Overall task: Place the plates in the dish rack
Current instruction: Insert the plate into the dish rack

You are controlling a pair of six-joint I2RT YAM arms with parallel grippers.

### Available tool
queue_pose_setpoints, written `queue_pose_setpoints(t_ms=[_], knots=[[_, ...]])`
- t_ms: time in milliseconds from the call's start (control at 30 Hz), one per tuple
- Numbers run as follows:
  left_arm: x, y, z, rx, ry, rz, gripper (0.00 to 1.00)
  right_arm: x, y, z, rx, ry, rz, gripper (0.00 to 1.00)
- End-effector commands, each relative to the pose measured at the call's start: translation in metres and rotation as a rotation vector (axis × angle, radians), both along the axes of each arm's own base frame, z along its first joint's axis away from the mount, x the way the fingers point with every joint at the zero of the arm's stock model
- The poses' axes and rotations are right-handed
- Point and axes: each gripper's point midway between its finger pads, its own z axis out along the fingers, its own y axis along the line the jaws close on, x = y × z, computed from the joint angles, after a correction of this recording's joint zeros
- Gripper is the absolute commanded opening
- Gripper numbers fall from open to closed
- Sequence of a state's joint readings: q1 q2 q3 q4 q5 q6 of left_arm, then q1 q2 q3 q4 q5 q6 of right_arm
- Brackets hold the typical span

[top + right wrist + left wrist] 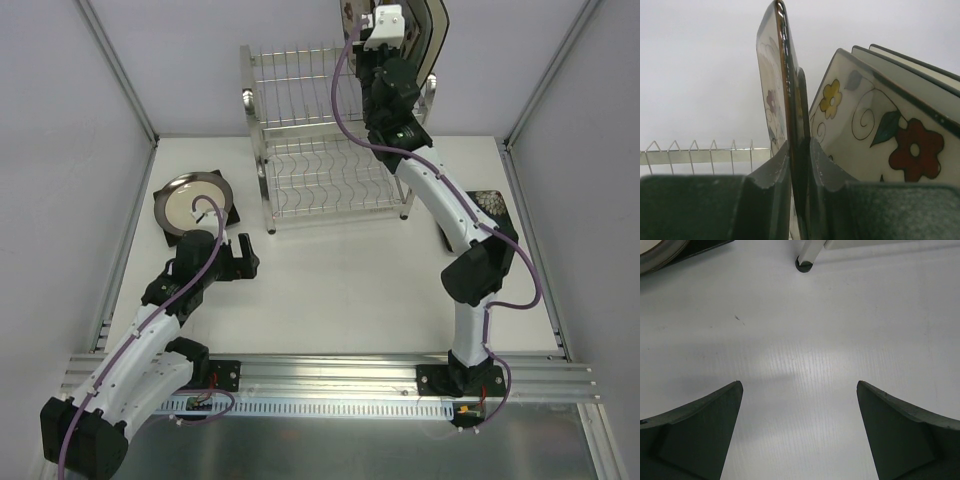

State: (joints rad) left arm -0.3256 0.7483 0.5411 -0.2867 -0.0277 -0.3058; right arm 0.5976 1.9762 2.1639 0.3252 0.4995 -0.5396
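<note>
The right claw [799,150] is pinching a cream plate [771,75] by its dark rim. Its two fingers are sitting almost together, with only the thickness of the plate between them. The cream plate is standing on edge and nearly upright, showing a faint flower pattern on the face that is turning left. Whether its lower edge is resting in a slot cannot be told, as the fingers are hiding it.

Just to the right of the grip, a flowered plate [875,130] is leaning away, showing a yellow bloom, a red bloom and green leaves. Two pale plates [920,75] with dark rims are stacking edge-on behind it. All of these are standing at the right end of the upper tier of the dish rack [320,170], whose zigzag wire is showing low on the left in the wrist view. The lower tier is showing only bare wire.

On the desk [340,290], to the right of the rack, a white-flowered plate [490,203] with a dark ground is lying flat, partly hidden behind the right arm [450,200].

Well apart on the left, the left claw [800,390] is hanging just over the bare desk with its fingers spread wide and gripping nothing. Ahead of it a dark foot [804,264] is standing on the desk, apparently a leg of the rack. Beyond the claw's left side, a round plate [193,200] is lying on top of a dark square plate [228,212].
</note>
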Motion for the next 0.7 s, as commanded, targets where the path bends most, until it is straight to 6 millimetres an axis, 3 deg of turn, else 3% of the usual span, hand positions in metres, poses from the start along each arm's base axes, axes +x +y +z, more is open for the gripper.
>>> queue_pose_setpoints(t_ms=[0, 133, 200, 433, 667], knots=[[0.008, -0.004, 0.017, -0.043, -0.055, 0.005, 0.99, -0.058, 0.077, 0.035, 0.142, -0.058, 0.297, 0.17], [0.008, -0.005, 0.018, -0.046, -0.058, 0.001, 0.99, -0.06, 0.079, 0.037, 0.144, -0.06, 0.289, 0.17], [0.007, -0.005, 0.018, -0.047, -0.059, 0.0, 0.99, -0.062, 0.076, 0.05, 0.138, -0.089, 0.286, 0.16], [0.006, -0.005, 0.019, -0.05, -0.066, 0.0, 0.99, -0.053, 0.07, 0.057, 0.112, -0.123, 0.26, 0.04], [0.007, -0.006, 0.017, -0.051, -0.054, -0.003, 0.99, -0.058, 0.065, 0.071, 0.115, -0.152, 0.253, 0.01]])
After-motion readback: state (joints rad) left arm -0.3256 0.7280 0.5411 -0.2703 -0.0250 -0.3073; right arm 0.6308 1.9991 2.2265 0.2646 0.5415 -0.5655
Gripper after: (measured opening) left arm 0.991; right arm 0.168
